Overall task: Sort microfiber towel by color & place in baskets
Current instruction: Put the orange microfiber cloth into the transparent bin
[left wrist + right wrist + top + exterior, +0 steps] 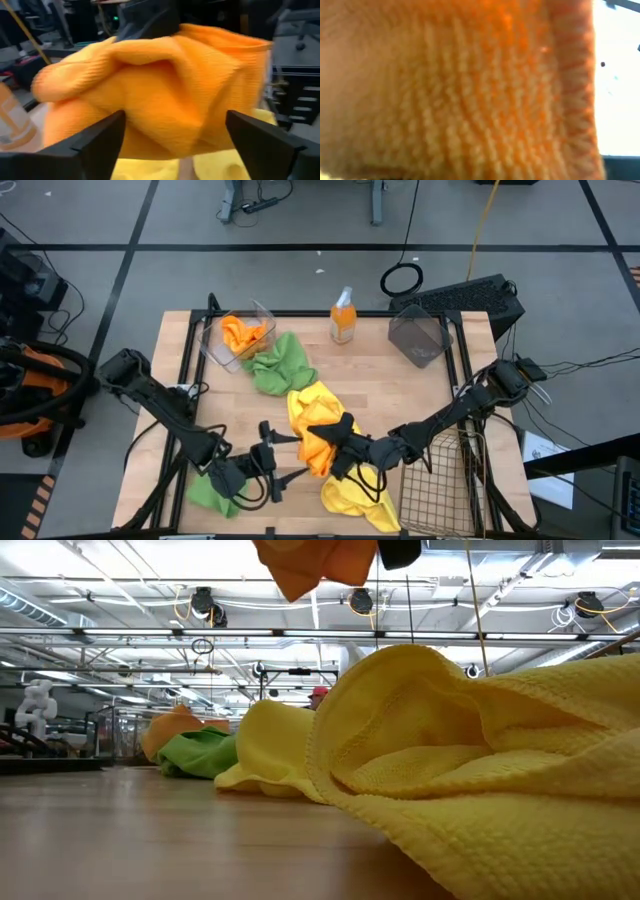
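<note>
My right gripper (333, 442) is shut on an orange towel (315, 452), which is lifted above the near middle of the table and fills the right wrist view (455, 90). My left gripper (272, 462) is open and points toward the table's right, with the towel (165, 90) just ahead between its spread fingers; I see no touch. One yellow towel (310, 405) and another (355, 495) lie under and beside it. A green towel (210, 490) lies under the left arm, and another (280, 365) lies farther back. A second orange towel (240, 335) sits in the clear basket (215, 345). My right gripper holds the orange towel by its bunched upper part (150, 35), coming almost level from the table's right. The fingers are hidden in the cloth, so I cannot tell if it has one layer or several. The towel hangs slack below the gripper (310, 565), clear of the table.
An orange spray bottle (343, 315) stands at the far edge, with the dark smoky basket (420, 340) to its right. The wire mesh basket (440, 480) is at the near right, beside the right arm. Bare wood shows at the table's left middle.
</note>
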Robot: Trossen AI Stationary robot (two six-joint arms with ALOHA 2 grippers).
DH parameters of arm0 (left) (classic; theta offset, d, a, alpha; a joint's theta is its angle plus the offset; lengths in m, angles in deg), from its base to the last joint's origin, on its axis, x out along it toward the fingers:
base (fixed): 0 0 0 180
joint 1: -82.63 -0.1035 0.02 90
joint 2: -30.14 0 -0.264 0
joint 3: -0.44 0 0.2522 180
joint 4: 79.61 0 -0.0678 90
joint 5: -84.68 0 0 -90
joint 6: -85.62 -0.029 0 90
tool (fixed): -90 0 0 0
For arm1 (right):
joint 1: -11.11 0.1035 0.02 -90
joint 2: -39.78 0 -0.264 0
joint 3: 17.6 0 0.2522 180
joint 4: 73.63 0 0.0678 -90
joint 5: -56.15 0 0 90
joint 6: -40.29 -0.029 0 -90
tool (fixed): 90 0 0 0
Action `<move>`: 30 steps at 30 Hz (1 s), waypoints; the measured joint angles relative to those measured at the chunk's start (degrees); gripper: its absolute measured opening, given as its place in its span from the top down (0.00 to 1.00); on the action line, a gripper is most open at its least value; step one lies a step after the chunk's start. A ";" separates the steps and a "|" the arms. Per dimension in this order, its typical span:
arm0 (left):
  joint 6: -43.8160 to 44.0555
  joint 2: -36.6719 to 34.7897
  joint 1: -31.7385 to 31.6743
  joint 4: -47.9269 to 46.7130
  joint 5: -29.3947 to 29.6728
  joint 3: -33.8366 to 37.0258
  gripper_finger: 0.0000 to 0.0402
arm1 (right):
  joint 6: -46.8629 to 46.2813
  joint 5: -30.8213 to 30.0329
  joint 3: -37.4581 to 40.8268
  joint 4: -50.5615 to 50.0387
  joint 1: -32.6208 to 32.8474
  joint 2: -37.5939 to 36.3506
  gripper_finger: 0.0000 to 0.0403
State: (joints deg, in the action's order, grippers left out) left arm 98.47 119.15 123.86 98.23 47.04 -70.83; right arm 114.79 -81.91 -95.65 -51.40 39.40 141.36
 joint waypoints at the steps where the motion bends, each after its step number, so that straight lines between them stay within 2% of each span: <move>1: 0.12 0.38 -0.45 0.04 1.01 0.00 0.09 | -0.12 0.00 0.00 0.47 0.00 0.00 0.99; 6: -0.14 2.22 -3.92 -0.15 3.94 0.00 0.01 | -5.27 -0.24 0.00 1.60 -0.11 0.04 0.99; 12: 0.17 2.52 -6.06 -0.05 3.97 0.00 0.03 | -11.97 -1.29 0.00 0.50 -0.07 0.04 0.98; 18: -0.19 1.77 -3.26 0.00 4.83 0.00 0.06 | -15.99 -11.46 0.00 -3.57 0.10 0.07 0.98; 26: -3.32 1.08 0.44 0.43 8.90 -0.92 0.07 | -17.07 -12.34 0.00 -5.05 1.29 0.09 0.98; 30: -5.92 1.06 0.90 0.61 9.42 -1.60 0.03 | -17.00 -12.22 0.00 -4.44 1.90 0.09 0.98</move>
State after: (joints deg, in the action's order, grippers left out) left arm 92.55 120.21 124.76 98.84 56.45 -72.43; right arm 97.79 -94.12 -95.65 -55.84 41.30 141.45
